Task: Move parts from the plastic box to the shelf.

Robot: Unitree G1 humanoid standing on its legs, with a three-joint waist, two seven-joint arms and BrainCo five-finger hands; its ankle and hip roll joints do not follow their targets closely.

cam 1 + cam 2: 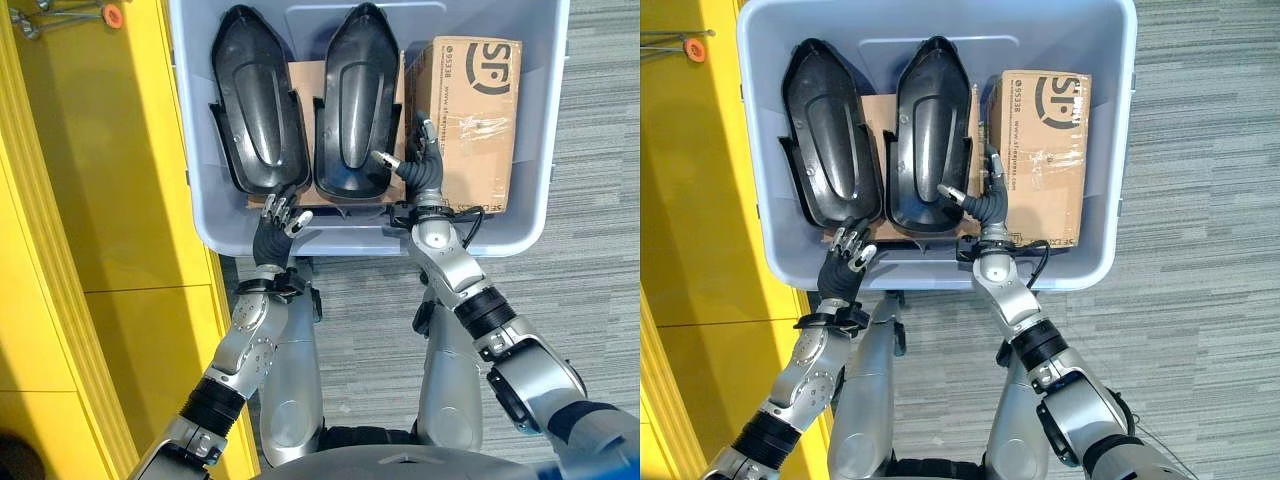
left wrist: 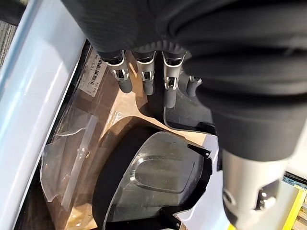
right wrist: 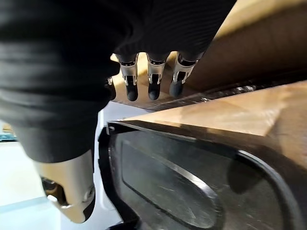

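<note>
Both eye views look straight down from the head onto the same plastic box. Each wrist view looks along its own robot hand, very close, into that box.

Cardboard box: digits "95338" legible; barcode label, text too small.

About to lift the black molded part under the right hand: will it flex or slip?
The black molded part looks like a thin, hollow shell, so probably light and fairly stiff. Its glossy curved surface may slip under the right hand, so gripping its rim seems safer.
</note>
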